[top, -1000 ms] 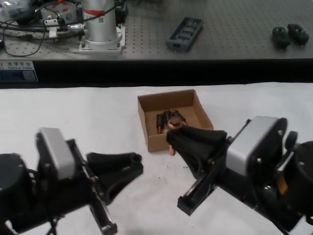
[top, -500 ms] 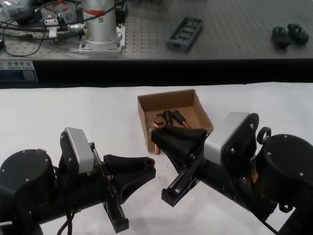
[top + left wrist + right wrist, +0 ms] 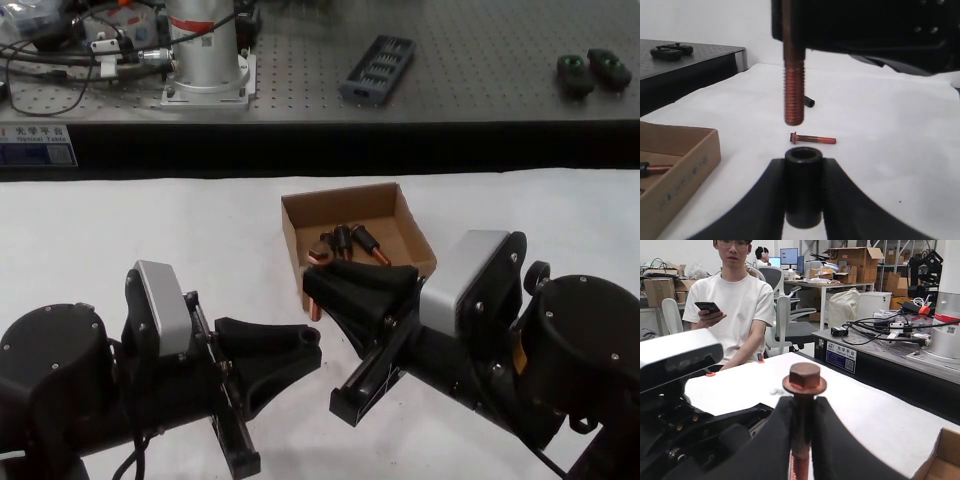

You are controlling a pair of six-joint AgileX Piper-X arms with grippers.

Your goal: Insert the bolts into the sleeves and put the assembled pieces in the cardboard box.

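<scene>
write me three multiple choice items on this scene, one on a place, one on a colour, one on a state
1. Where is the tip of the bolt in the right gripper relative to the sleeve?
A inside it
B just above its opening, apart
C lying flat beside it

2. What colour is the sleeve?
A white
B copper
C black

3. What state is the left gripper in?
A shut on the sleeve
B open
C shut on a bolt

Answers:
1 B, the left wrist view shows a gap between the threaded tip and the opening.
2 C, its wall and rim are black.
3 A, both fingers press the sides of the upright sleeve.
</scene>
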